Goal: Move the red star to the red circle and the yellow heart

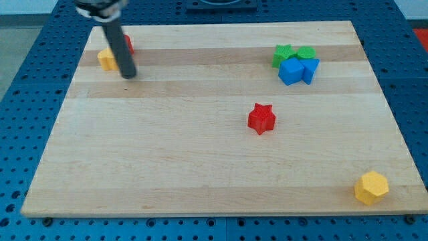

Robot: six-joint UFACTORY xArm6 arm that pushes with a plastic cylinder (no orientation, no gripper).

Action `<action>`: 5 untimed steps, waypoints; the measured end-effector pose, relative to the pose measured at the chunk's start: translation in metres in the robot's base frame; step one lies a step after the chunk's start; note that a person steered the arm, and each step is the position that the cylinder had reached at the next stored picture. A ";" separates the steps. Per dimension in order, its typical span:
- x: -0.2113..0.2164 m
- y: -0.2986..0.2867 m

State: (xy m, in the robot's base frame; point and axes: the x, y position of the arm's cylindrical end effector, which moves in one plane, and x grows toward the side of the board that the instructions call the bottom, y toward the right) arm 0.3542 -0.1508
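The red star [261, 118] lies on the wooden board [200, 154], right of the middle. The red circle [128, 44] and the yellow heart [105, 59] sit close together at the board's top left, both partly hidden by the dark rod. My tip [128, 74] rests on the board just below and to the right of those two blocks, far to the left of the red star.
A cluster of two green blocks [283, 53] [306, 53] and two blue blocks [291, 71] [310, 67] sits at the top right. A yellow hexagon [371, 187] lies at the bottom right corner. A blue pegboard surrounds the board.
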 end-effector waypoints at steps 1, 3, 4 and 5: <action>0.033 0.111; 0.120 0.230; 0.120 0.283; 0.114 0.323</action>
State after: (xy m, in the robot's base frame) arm 0.4682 0.1719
